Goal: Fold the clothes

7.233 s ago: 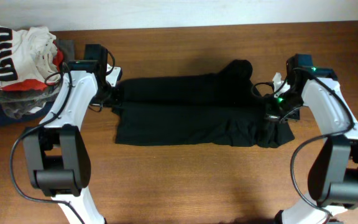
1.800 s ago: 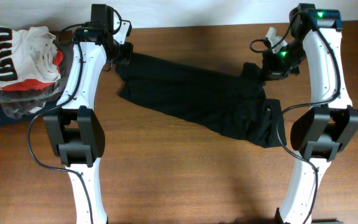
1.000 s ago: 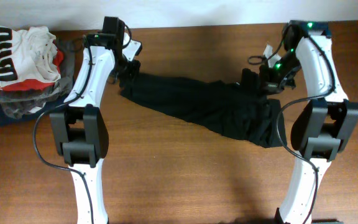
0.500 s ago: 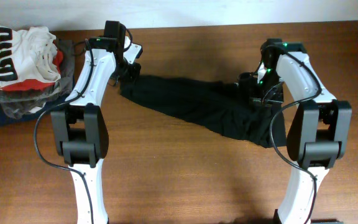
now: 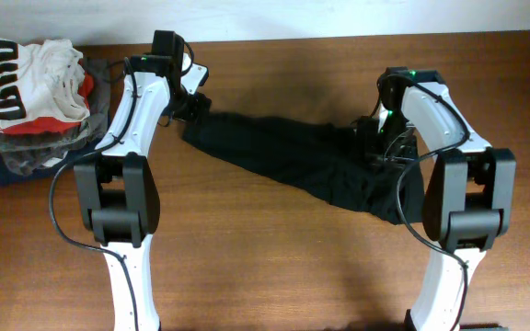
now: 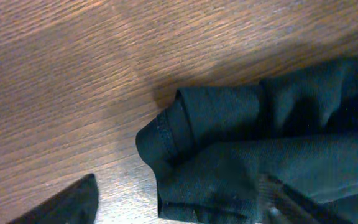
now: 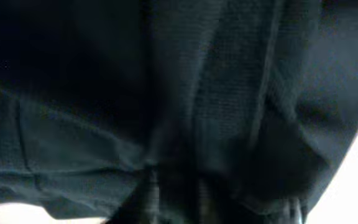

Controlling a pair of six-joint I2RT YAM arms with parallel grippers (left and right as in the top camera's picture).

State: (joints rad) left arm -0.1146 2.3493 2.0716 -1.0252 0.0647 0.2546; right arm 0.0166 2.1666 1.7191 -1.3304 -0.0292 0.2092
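Overhead straight down on table [image 5: 274, 276], both wrist views close on shirt [image 6: 241, 162] (right seemingly nearest)

Black T-shirt [image 5: 283, 154] matt cloth; table [image 5: 274, 267] grained wood.

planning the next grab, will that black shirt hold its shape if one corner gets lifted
Probably not: the black T-shirt lies bunched in soft folds across the table, so it should droop and drag. It looks thin and light, as its hem curls over itself. On bare wood it would likely slide rather than catch.
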